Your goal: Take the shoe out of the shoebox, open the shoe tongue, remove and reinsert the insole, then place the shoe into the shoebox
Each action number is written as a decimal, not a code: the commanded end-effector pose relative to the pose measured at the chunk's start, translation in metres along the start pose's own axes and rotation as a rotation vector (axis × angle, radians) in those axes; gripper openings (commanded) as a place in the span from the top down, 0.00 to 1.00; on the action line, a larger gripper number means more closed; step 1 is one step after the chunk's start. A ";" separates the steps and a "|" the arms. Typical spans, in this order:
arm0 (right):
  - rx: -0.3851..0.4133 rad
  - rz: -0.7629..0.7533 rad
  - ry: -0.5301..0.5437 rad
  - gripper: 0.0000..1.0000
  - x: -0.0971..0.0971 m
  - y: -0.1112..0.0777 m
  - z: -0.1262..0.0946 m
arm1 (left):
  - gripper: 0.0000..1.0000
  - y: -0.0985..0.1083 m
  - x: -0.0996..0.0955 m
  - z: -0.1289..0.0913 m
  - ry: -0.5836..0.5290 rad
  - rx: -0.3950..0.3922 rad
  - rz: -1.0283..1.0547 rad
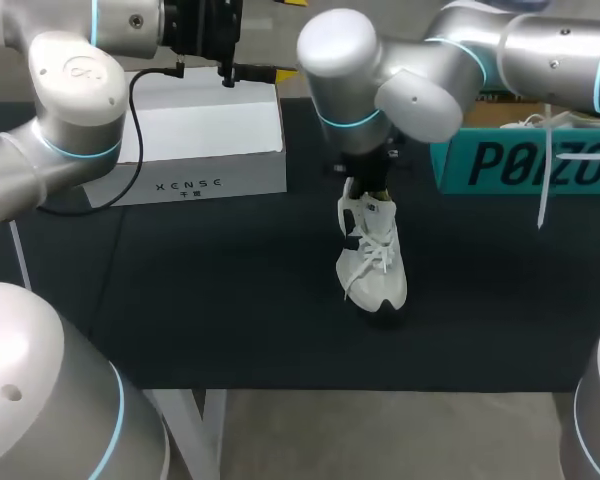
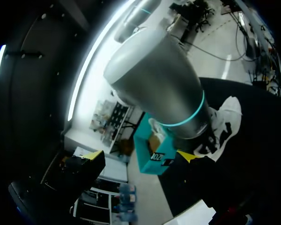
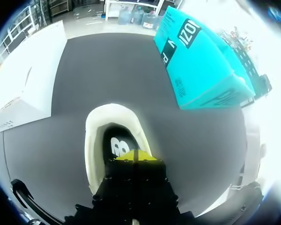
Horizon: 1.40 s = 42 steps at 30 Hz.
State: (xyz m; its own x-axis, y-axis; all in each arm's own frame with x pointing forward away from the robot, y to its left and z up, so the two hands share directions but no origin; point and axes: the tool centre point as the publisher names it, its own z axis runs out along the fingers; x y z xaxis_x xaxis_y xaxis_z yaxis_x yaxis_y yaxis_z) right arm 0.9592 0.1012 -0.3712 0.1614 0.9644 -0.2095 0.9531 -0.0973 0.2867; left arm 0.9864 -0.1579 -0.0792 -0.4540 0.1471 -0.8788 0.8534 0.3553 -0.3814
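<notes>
The left pincer (image 1: 225, 72) hung above the far edge of a white cardboard box (image 1: 200, 140) at the rear left of the dark counter (image 1: 210, 290). It was fully open. To the right of that box, near mid-counter, sat the white laced sports shoe (image 1: 372, 255), outside the shoebox. The right pincer (image 3: 133, 156) had its yellow tips pressed together inside the shoe's mouth, just over the black insole (image 3: 116, 144). Whether it pinched anything could not be told. The teal cardboard shoebox (image 1: 520, 160) stood rear right, apart from the shoe.

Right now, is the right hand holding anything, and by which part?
Right hand shut inside the shoe, at the insole's heel end; a pinch cannot be told.
</notes>
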 end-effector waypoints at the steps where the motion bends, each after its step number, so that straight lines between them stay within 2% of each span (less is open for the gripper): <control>1: -0.005 -0.013 -0.034 1.00 0.004 0.002 0.004 | 0.00 0.001 -0.001 0.001 0.003 0.000 0.001; 7: 0.027 -0.046 -0.055 1.00 0.011 -0.002 0.022 | 0.00 0.001 -0.001 0.001 0.003 0.000 0.001; 15: 0.079 -0.070 -0.080 1.00 0.021 -0.017 0.043 | 0.00 0.001 -0.001 0.001 0.003 0.000 0.001; 22: 0.095 -0.064 -0.073 1.00 0.021 -0.020 0.045 | 0.00 0.001 -0.001 0.001 0.003 0.000 0.001; 27: 0.092 -0.029 -0.049 1.00 0.014 -0.016 0.032 | 0.00 0.001 -0.001 0.001 0.003 0.000 0.001; 33: 0.123 0.034 -0.030 1.00 0.001 -0.014 0.000 | 0.00 0.001 -0.001 0.001 0.003 0.000 0.001; 37: 0.116 0.048 0.005 1.00 -0.008 -0.014 -0.021 | 0.00 0.001 -0.001 0.001 0.003 0.000 0.001; 42: 0.150 0.084 0.069 1.00 -0.013 -0.017 -0.030 | 0.00 0.001 -0.001 0.001 0.003 0.000 0.001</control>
State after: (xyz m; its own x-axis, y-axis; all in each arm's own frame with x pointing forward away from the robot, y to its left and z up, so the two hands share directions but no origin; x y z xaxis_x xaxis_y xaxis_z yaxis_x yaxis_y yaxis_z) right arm 0.9402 0.1116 -0.3533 0.2255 0.9574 -0.1803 0.9680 -0.1993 0.1522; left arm 0.9866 -0.1578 -0.0792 -0.4541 0.1476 -0.8786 0.8535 0.3549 -0.3815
